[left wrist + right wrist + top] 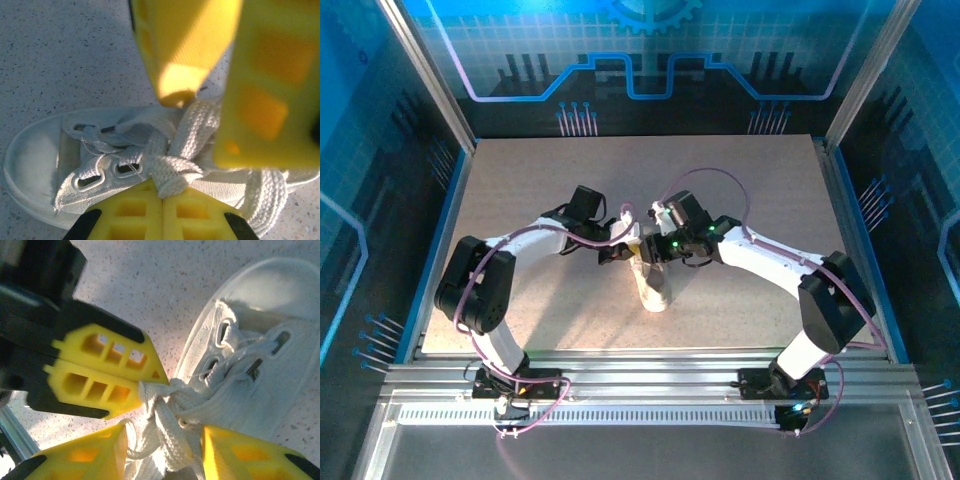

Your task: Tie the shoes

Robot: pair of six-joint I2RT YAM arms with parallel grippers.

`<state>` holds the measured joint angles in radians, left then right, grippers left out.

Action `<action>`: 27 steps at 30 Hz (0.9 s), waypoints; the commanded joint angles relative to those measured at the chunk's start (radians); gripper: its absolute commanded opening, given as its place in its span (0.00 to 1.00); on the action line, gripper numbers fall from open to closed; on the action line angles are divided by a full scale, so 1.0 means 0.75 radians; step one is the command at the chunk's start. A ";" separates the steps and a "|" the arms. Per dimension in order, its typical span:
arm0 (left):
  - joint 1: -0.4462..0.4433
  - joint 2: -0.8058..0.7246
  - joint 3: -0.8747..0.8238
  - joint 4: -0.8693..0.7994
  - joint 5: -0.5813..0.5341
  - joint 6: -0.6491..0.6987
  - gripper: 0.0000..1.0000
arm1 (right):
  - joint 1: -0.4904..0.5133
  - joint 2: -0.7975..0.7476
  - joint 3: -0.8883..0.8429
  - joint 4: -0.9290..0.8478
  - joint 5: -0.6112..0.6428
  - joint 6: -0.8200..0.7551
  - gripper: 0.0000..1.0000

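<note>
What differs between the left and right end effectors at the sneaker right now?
The left end effector has its fingers pressed together, pinching the white lace. The right end effector has its fingers apart, with lace in the gap. From above, the left reaches in from the left side and the right from the right. Both have yellow fingers and meet over the sneaker.

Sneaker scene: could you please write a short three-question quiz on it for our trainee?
1. True or false: the left end effector is shut on a lace.
2. The right end effector has its jaws: A) apart, B) pressed together.
3. What does the sneaker rest on?
Key: 1 true; 2 A; 3 the table.
</note>
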<state>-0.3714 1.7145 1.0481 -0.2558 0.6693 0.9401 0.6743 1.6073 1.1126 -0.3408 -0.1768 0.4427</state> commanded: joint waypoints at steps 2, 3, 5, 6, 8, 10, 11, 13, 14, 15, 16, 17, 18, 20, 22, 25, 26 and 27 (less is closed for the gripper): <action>-0.008 -0.017 0.069 -0.092 0.048 -0.072 0.00 | 0.027 0.032 0.034 -0.053 0.086 0.093 0.44; -0.010 -0.015 0.074 -0.097 0.054 -0.077 0.00 | 0.030 0.041 0.038 -0.049 0.096 0.097 0.45; -0.014 -0.015 0.079 -0.111 0.057 -0.075 0.00 | 0.036 0.053 0.045 -0.035 0.104 0.097 0.45; -0.016 -0.017 0.076 -0.116 0.058 -0.072 0.00 | 0.038 0.057 0.055 -0.038 0.113 0.090 0.45; -0.014 -0.023 0.066 -0.121 0.055 -0.068 0.00 | 0.036 0.061 0.068 -0.067 0.151 0.072 0.43; -0.012 -0.025 0.059 -0.137 0.045 -0.057 0.00 | 0.021 0.052 0.061 -0.092 0.172 0.052 0.34; -0.012 -0.023 0.060 -0.149 0.039 -0.048 0.00 | 0.006 0.042 0.047 -0.096 0.167 0.044 0.24; -0.010 -0.017 0.065 -0.170 0.034 -0.038 0.00 | -0.021 0.010 0.013 -0.087 0.158 0.025 0.12; -0.007 -0.015 0.065 -0.172 0.036 -0.033 0.00 | -0.033 -0.006 -0.003 -0.080 0.145 0.013 0.08; -0.008 -0.014 0.065 -0.172 0.036 -0.032 0.00 | -0.051 -0.018 -0.014 -0.068 0.117 0.000 0.07; -0.008 -0.012 0.066 -0.172 0.038 -0.030 0.00 | -0.063 -0.025 -0.019 -0.070 0.101 -0.007 0.07; -0.005 -0.010 0.068 -0.172 0.038 -0.030 0.00 | -0.072 -0.030 -0.019 -0.073 0.088 -0.019 0.07; -0.005 -0.007 0.071 -0.174 0.040 -0.028 0.00 | -0.081 -0.032 -0.020 -0.075 0.071 -0.032 0.08; -0.006 -0.005 0.079 -0.184 0.038 -0.023 0.00 | -0.092 -0.030 -0.014 -0.079 0.041 -0.052 0.10; -0.005 -0.001 0.087 -0.198 0.032 -0.024 0.00 | -0.105 -0.019 -0.005 -0.073 -0.020 -0.076 0.12; -0.006 0.007 0.093 -0.207 0.026 -0.036 0.00 | -0.125 0.002 0.014 -0.072 -0.131 -0.113 0.21; -0.006 0.007 0.094 -0.207 0.026 -0.046 0.00 | -0.128 0.006 0.025 -0.088 -0.138 -0.121 0.28; -0.008 0.009 0.097 -0.211 0.021 -0.054 0.00 | -0.132 0.002 0.028 -0.098 -0.141 -0.129 0.33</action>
<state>-0.3779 1.7149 1.0920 -0.3630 0.6758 0.8959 0.5919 1.6119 1.1145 -0.3794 -0.2237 0.3805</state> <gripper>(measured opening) 0.045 0.299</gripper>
